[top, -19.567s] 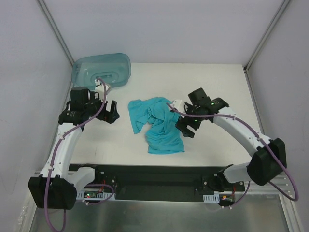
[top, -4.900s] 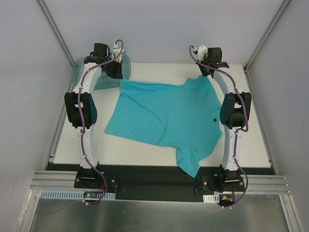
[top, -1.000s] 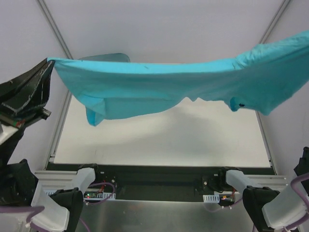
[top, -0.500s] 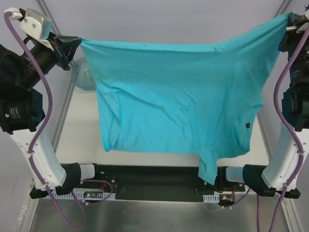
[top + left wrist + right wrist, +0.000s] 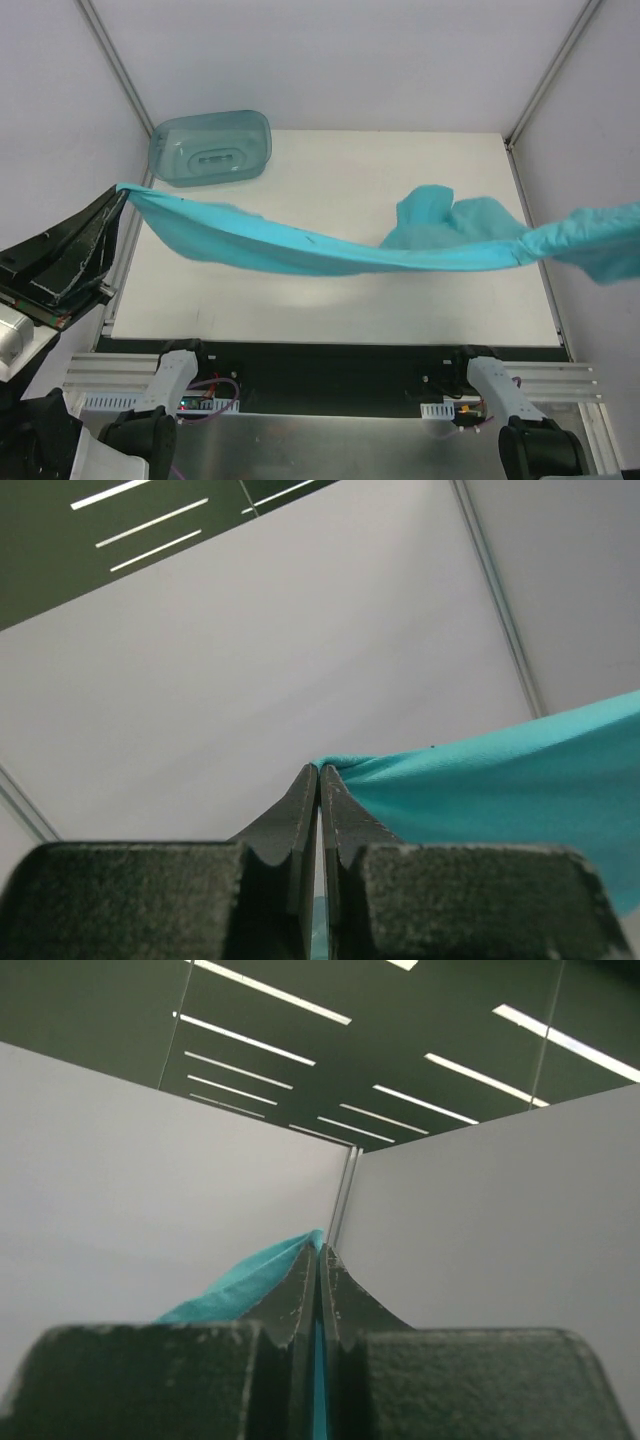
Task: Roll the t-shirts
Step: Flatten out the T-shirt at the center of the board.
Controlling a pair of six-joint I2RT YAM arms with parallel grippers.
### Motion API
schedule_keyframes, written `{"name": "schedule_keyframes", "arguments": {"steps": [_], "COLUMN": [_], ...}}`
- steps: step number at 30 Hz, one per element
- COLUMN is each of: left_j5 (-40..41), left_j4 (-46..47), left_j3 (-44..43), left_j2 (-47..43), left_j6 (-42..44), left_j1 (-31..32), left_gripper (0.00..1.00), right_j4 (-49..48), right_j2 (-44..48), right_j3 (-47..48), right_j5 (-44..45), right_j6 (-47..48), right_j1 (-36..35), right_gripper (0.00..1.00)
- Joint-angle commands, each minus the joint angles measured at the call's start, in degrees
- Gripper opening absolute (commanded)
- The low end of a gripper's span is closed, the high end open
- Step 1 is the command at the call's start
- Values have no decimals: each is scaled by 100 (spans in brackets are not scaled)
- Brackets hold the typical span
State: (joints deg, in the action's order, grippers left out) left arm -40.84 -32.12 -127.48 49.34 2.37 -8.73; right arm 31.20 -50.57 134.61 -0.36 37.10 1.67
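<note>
The turquoise t-shirt (image 5: 330,250) hangs in the air above the table, stretched in a long blurred band from left to right. My left gripper (image 5: 118,195) is raised close to the top camera and shut on the shirt's left edge. In the left wrist view the gripper (image 5: 320,772) pinches the t-shirt (image 5: 500,790), which runs off to the right. My right gripper is outside the top view, where the cloth leaves the right edge. Its wrist view shows the gripper (image 5: 320,1250) shut on a fold of the t-shirt (image 5: 240,1275), pointing up at the walls.
A translucent blue-green plastic bin (image 5: 210,148) sits at the table's far left corner. The white table (image 5: 330,170) lies below the shirt, with grey walls on three sides. Both arm bases (image 5: 170,375) stand at the near edge.
Half a second ago the shirt hung spread like a curtain between both raised grippers. It now swings up and flat as a thin band, and both arms have moved outwards.
</note>
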Motion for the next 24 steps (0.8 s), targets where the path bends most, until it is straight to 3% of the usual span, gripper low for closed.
{"name": "schedule_keyframes", "arguments": {"steps": [1,8,11,17,20,24], "left_j5": [523,561,305,-723,-952,-1023], "left_j4": [162,285,311,689,909,1006], "left_j3": [-197,-629,10,2802,3779,4065], "left_j2": [225,901,1086,1472,2339,3816], "left_j6": [-114,131,167,53,-61,150], "left_j1": [-67,-59,-59,-50,46,354], "left_gripper": [0,0,0,0,1,0], "right_j4": [167,-630,-1140,-2152,-2311,-2680], "right_j2": [-129,-647,-762,-972,-1595,-2991], "right_j3": [92,-188,-1109,-4185,-5134,-5620], "right_j5": [159,-155,-402,-1420,-1563,-1511], "right_j6": [209,368,228,96,-186,-458], "right_j1": [9,0,0,-9,-88,-158], "right_gripper": [0,1,1,1,1,1]}}
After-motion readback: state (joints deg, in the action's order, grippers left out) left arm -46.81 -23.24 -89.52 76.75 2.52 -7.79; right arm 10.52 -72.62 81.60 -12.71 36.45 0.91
